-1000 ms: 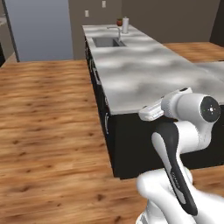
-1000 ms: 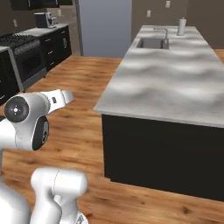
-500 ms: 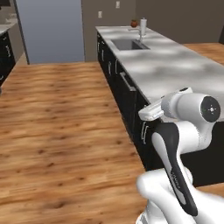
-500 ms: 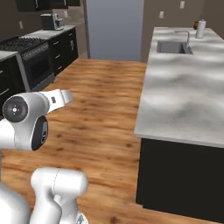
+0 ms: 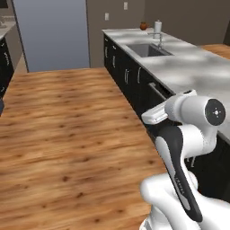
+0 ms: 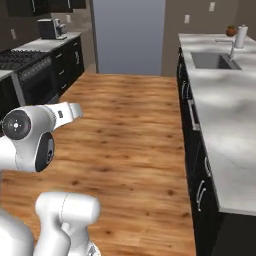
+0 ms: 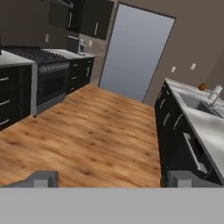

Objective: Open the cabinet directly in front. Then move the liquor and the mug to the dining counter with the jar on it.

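Hanging dark in the top left of the hand view, cabinet (image 7: 94,17) doors with silver bar handles sit above a black stove (image 7: 41,74). Jaws (image 7: 111,178) are wide open, holding nothing, over a glossy wood plank floor (image 7: 96,131). At right runs a grey veined marble counter (image 5: 197,67) with a steel sink (image 5: 146,49), dark fronts below. No writing is readable.
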### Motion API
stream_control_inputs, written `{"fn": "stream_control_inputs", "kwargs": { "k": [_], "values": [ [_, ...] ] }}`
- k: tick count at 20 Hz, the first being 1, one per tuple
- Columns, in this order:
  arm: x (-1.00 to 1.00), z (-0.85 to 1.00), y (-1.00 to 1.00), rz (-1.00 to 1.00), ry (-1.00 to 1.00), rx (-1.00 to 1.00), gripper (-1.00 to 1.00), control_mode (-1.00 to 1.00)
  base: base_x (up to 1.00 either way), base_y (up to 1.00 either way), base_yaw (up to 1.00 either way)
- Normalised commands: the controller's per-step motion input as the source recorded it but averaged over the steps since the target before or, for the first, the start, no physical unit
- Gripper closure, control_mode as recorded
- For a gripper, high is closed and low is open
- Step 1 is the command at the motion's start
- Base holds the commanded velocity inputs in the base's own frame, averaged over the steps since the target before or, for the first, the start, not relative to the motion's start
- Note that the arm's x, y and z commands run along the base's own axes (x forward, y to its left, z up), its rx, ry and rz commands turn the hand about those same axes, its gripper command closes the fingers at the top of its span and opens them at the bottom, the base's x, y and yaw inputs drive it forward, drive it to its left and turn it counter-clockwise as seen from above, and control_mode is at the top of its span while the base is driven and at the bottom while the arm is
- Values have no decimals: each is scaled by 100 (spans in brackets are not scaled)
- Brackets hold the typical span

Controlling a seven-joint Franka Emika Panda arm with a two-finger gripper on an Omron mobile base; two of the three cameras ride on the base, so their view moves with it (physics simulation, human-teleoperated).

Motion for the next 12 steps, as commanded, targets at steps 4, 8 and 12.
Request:
{"fn": "stream_control_inputs", "kwargs": {
  "k": [4, 8, 12],
  "values": [
    [0, 0, 0, 0, 0, 0, -100, 100, 100, 100, -21],
    [0, 0, 0, 0, 0, 0, -100, 100, 100, 100, -20],
    [0, 0, 0, 0, 0, 0, -100, 100, 100, 83, -8]
  ]
}}
